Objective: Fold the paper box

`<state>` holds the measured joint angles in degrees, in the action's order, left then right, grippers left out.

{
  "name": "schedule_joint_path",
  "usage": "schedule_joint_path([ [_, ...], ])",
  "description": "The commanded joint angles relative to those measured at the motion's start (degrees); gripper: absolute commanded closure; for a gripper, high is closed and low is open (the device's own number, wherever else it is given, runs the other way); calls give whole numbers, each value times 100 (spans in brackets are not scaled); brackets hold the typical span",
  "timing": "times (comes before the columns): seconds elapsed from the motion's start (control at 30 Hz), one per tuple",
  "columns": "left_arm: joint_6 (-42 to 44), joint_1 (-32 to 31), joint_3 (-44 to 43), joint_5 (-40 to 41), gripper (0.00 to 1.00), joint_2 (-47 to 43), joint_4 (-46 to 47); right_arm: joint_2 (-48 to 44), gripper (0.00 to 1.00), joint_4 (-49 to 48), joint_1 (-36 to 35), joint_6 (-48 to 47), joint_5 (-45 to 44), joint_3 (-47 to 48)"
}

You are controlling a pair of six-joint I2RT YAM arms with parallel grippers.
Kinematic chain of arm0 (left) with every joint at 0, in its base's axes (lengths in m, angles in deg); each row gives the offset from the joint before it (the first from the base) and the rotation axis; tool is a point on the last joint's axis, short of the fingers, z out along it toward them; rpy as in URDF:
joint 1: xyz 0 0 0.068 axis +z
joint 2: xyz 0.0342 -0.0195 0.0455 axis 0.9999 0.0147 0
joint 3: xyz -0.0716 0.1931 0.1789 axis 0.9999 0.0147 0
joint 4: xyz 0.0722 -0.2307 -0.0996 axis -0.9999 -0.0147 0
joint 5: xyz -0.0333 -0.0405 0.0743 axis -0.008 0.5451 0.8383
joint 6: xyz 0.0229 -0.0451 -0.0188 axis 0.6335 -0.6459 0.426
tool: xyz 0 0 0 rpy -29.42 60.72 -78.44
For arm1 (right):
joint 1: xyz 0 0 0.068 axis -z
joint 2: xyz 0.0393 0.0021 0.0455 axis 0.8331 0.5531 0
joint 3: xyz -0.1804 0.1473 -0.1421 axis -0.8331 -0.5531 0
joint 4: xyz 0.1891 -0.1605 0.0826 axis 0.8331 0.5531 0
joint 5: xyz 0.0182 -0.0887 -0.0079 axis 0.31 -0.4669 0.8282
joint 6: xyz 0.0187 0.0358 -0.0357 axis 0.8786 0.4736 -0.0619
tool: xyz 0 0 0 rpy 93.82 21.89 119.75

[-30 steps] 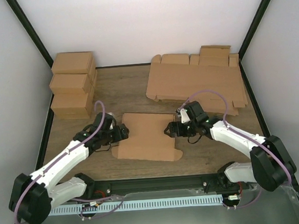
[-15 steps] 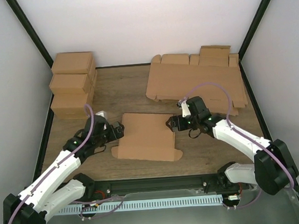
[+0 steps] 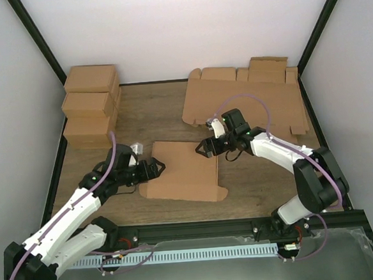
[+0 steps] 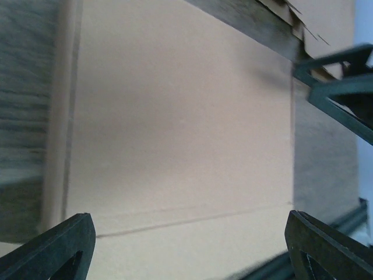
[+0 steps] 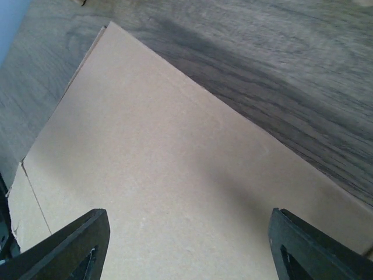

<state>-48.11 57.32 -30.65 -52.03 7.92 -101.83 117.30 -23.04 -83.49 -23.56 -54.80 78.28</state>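
Note:
The paper box [image 3: 182, 171] is a flat brown die-cut blank lying on the table between the arms. It fills the left wrist view [image 4: 175, 128], where a crease runs across it, and the right wrist view [image 5: 175, 192]. My left gripper [image 3: 155, 168] is open over the blank's left edge, its fingertips [image 4: 52, 245] wide apart. My right gripper [image 3: 205, 147] is open over the blank's far right corner, fingertips [image 5: 70, 245] wide apart. Neither holds anything.
A thick sheaf of flat cardboard blanks [image 3: 245, 104] lies at the back right. Several folded brown boxes [image 3: 92, 111] are stacked at the back left. A black frame [image 3: 193, 229] runs along the near edge, and white walls close in the sides.
My right gripper has swung left and away from me, from the blank's right edge to its far right corner. My left gripper has shifted right onto the blank's left edge.

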Motion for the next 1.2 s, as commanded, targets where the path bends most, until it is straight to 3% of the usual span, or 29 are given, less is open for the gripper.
schedule_joint_path([
  [0.0, -291, -69, -84, -949, 8, -125, 119, 357, 23, -187, 35, -231, 598, 375],
  [0.1, -393, -184, -135, -1154, 8, -168, 110, 587, 24, -277, 43, -254, 588, 463],
  [0.3, -718, -758, -142, -1195, 11, -209, 134, 960, 39, -453, 114, -249, 1093, 660],
  [0.53, -1106, -1448, -37, -906, 11, -186, 278, 1179, 32, -523, 122, -517, 1203, 865],
  [0.9, -1582, -2002, 91, -658, 11, -273, 253, 1808, 32, -631, 167, -1090, 1286, 1550],
  [1.17, -2007, -2054, 551, -718, 12, -582, 351, 2652, 42, -285, 220, -1899, 1510, 2091],
])
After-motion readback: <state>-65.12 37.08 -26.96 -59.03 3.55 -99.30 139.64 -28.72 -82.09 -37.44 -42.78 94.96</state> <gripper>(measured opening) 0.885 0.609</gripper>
